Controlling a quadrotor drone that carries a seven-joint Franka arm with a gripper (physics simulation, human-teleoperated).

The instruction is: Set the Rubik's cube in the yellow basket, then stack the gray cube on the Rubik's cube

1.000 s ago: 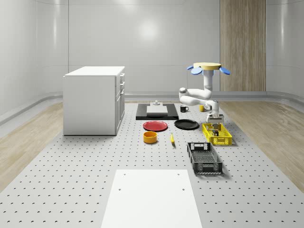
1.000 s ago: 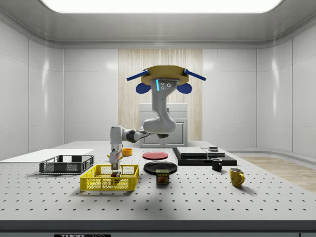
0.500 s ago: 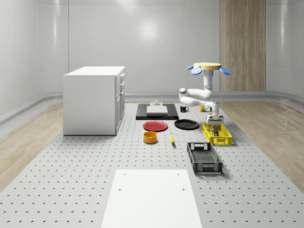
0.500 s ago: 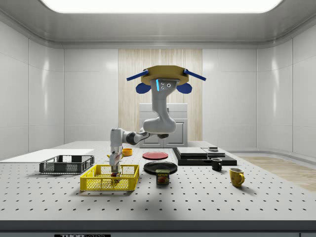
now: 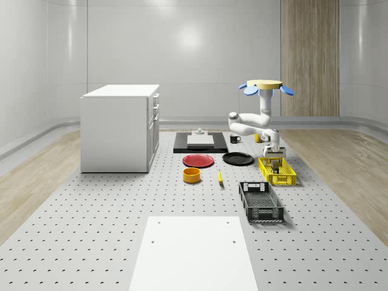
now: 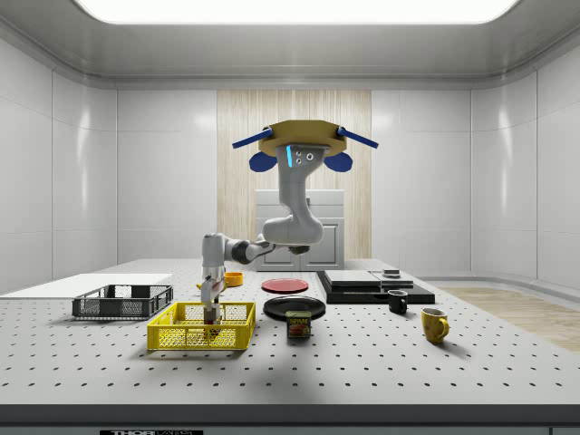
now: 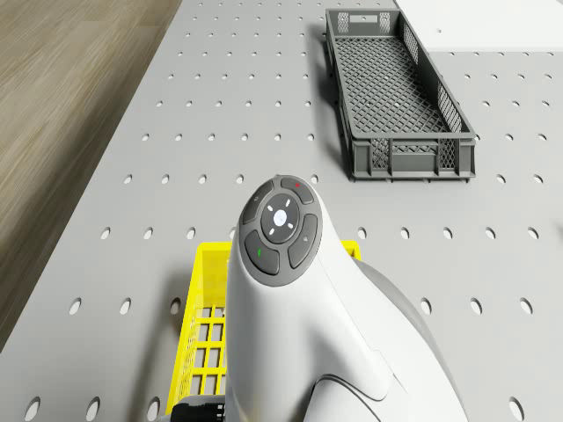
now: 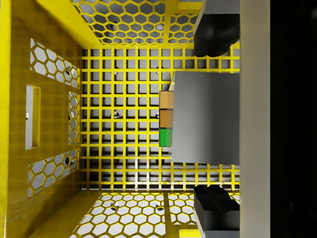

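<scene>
Here, drone (image 6: 303, 140): hovering above the perforated table (image 5: 109, 230), over the black plate (image 6: 294, 307) and the can (image 6: 299, 324) in the side view.
Arm (image 6: 272, 243): reaches from the drone toward the side view's left and bends down into the yellow basket (image 6: 201, 326).
Gripper (image 8: 214, 119): pointing straight down inside the basket, its fingers (image 8: 216, 33) spread apart, one on each side of the gray cube (image 8: 205, 116), with a gap visible between each pad and the cube.
Gray cube: directly under the gripper, resting on the Rubik's cube (image 8: 166, 117).
Rubik's cube: on the basket's grid floor, only an orange, brown and green edge showing beside the gray cube.
Black crate (image 7: 396, 92): on the table, well apart from the basket.
</scene>
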